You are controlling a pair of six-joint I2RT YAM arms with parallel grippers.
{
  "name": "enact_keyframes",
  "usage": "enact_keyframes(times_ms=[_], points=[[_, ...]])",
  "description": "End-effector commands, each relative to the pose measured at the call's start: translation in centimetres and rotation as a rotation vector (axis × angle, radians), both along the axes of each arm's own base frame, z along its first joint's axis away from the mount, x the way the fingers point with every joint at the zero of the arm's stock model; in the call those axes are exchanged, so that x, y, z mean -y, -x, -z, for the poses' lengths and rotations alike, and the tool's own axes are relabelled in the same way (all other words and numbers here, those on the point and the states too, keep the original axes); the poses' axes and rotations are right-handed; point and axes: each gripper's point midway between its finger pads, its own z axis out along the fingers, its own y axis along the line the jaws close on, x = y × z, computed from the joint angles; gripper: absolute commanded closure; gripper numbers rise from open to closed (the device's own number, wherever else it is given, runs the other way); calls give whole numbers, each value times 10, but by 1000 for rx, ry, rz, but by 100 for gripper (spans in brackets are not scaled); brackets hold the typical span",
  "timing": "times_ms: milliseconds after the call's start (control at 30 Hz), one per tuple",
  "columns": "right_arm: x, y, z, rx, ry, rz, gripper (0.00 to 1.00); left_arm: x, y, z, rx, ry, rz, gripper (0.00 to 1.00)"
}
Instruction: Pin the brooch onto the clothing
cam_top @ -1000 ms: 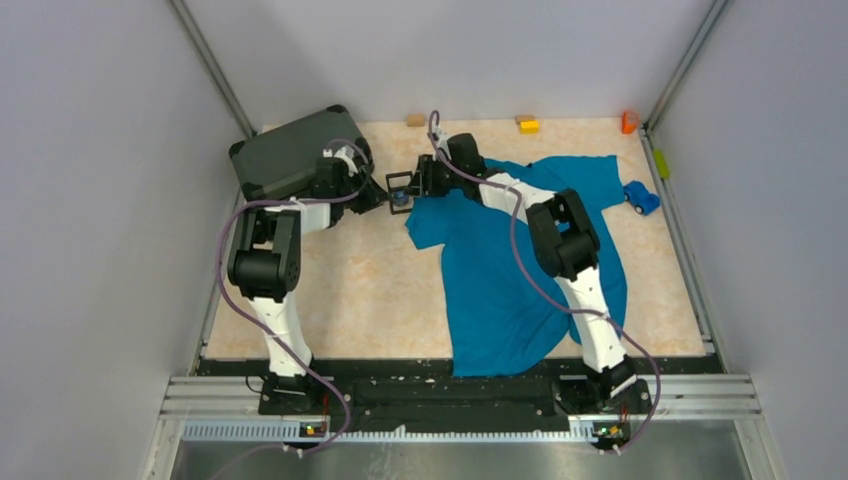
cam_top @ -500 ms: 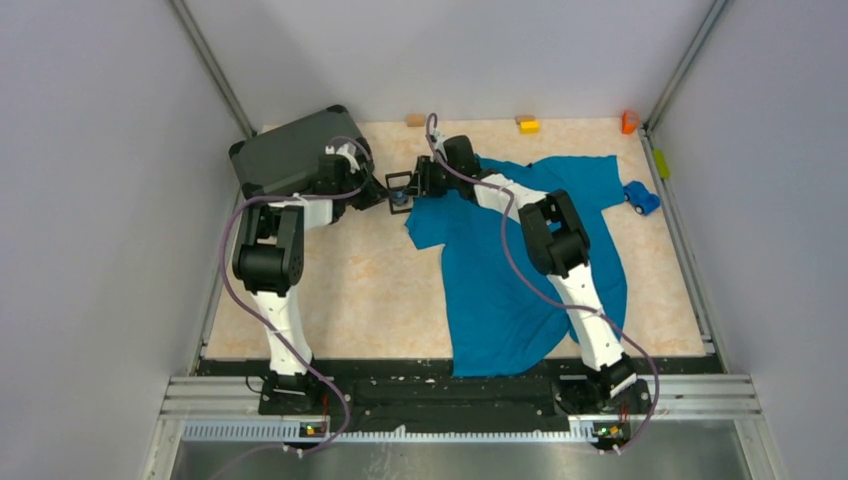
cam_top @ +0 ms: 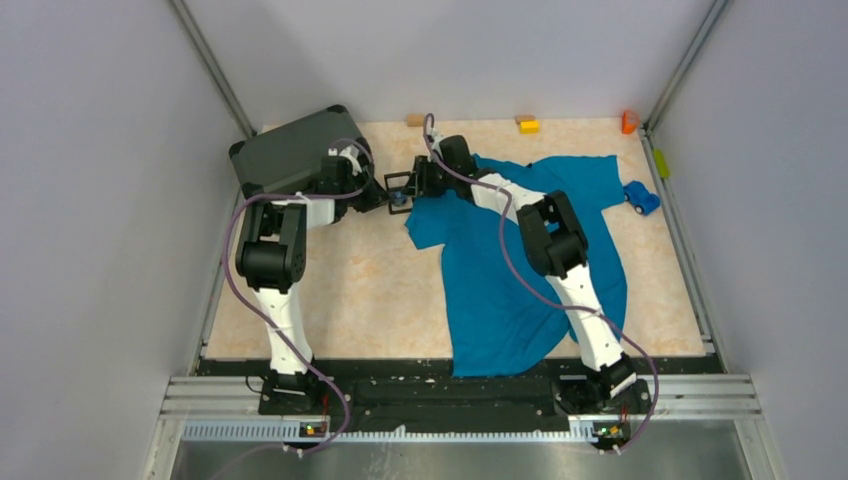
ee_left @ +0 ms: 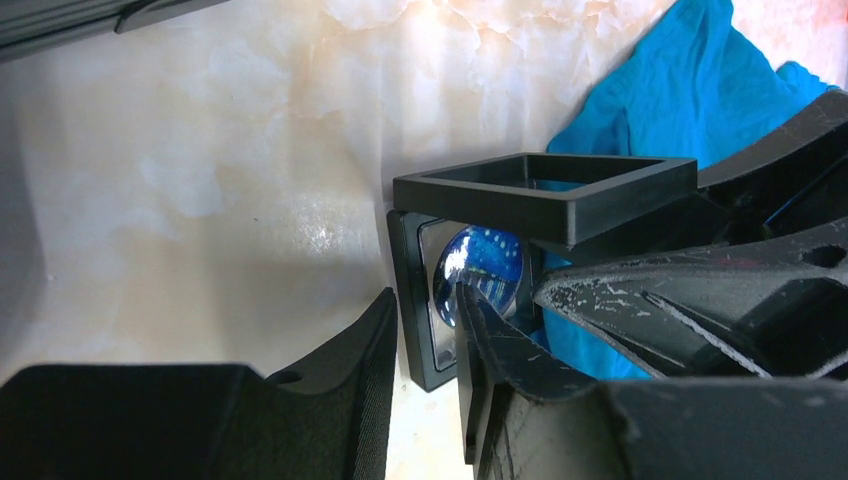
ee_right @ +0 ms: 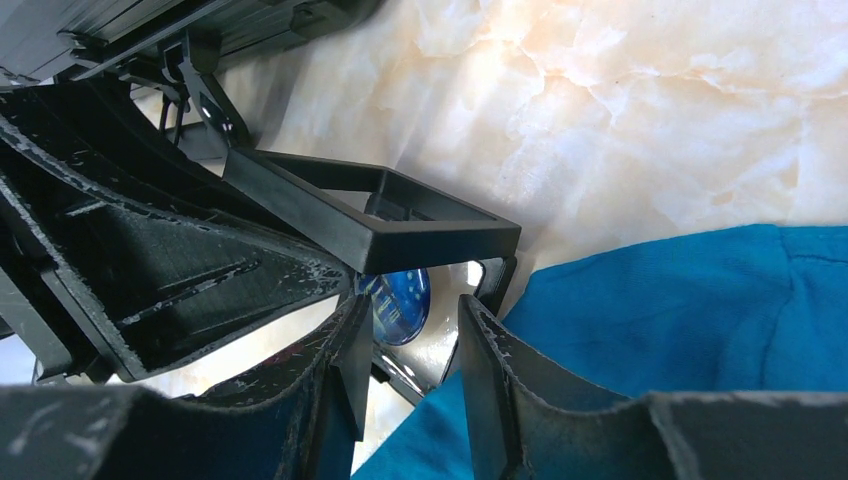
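Note:
The brooch (ee_left: 482,268), a small shiny dark-blue disc, sits in the flat half of an open black frame (ee_left: 411,300). The frame's other half (ee_left: 540,187) stands up at its back edge. My left gripper (ee_left: 425,340) has one finger on each side of the flat half's wall and is closing on it. My right gripper (ee_right: 412,345) comes in from the opposite side and is part open at the same frame (ee_right: 372,215), the brooch (ee_right: 402,298) just past its fingertips. The clothing (cam_top: 520,260), a teal T-shirt, is spread on the table. Its sleeve edge (ee_right: 650,300) lies under the right gripper.
A dark grey hard case (cam_top: 285,150) stands at the back left, right behind the left arm. A blue toy car (cam_top: 641,197) sits by the shirt's right sleeve. Small yellow (cam_top: 527,124), tan (cam_top: 415,120) and orange (cam_top: 629,121) items line the back edge.
Both grippers have come down slightly. The left jaws have narrowed onto the frame wall.

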Motion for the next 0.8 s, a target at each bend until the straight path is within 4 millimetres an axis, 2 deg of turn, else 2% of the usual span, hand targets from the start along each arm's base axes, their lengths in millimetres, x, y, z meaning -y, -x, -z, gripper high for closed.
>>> enact_keyframes(times_ms=[0, 467, 567, 767], points=[[-11, 2, -7, 5, 3, 10, 61, 7, -10, -7, 29, -11, 30, 69], [-16, 8, -2, -8, 32, 42, 65, 11, -8, 5, -7, -36, 50, 83], [-15, 10, -14, 21, 50, 49, 65, 11, -7, 7, -13, -41, 52, 84], [-5, 7, -50, 94, 69, 76, 56, 9, -5, 11, -24, -49, 48, 85]])
